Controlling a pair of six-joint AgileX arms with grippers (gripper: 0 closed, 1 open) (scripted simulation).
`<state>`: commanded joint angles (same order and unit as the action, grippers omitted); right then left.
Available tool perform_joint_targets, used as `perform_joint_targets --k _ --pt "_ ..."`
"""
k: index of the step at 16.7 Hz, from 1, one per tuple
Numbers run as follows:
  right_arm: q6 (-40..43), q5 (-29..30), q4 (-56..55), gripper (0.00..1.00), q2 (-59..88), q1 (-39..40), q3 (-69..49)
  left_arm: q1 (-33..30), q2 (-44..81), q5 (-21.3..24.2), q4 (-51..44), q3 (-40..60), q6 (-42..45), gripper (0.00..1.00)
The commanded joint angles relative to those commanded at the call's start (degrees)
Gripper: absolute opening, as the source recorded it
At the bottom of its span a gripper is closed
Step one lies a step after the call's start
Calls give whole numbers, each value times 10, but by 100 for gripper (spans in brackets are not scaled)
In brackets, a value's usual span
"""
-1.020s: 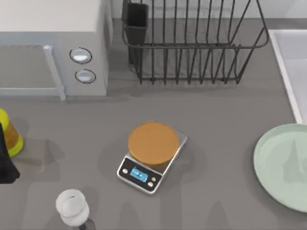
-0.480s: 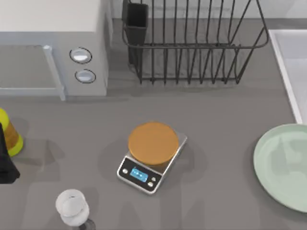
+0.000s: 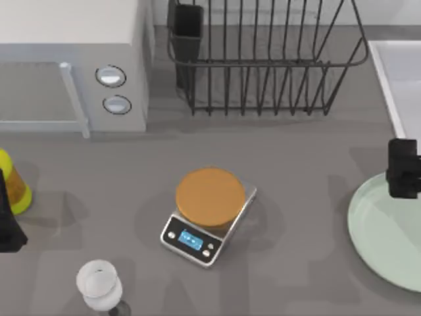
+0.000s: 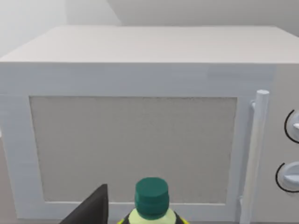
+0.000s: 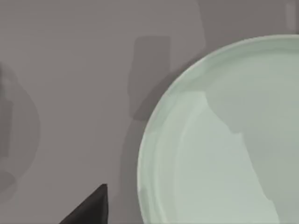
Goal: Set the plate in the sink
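Right wrist view looks down on the large round pale mint-green glossy plate [image 5: 219,140], its shallow raised rim curving close past a dark fingertip of that arm's gripper; whether those fingers are spread or closed I cannot tell.

From above, the plate [image 3: 388,230] lies flat on the grey table [image 3: 296,158] at its right side, partly cut off by the picture's edge. The right gripper [image 3: 402,168] hangs as a dark block over the plate's far rim, so the thing to be grasped lies directly below and slightly toward the near side of it. Being round, the plate has no long axis (any stretch of rim would serve equally). The right arm is plainly the nearer one.

Beyond the gripper, at the table's far right corner, is the white rectangular sink [image 3: 395,92] with its pale raised rim, apart from the plate. I judge the carry to run away from the near edge, past that rim.

Far to the left, the left gripper [image 3: 8,227] is parked beside a yellow bottle with a green cap [image 4: 152,200], facing a white microwave [image 4: 140,116]; its finger state cannot be told either.
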<state>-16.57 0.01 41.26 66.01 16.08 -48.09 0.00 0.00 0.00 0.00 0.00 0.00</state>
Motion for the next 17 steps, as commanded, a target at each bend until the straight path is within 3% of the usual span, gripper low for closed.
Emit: perform_joint_targets --k 8,17 --pt "-74 0 184 100 316 72 -215 0 0 0 0 0 0 100" --pt "-80 0 189 100 344 75 -225 0 0 0 0 0 0 100"
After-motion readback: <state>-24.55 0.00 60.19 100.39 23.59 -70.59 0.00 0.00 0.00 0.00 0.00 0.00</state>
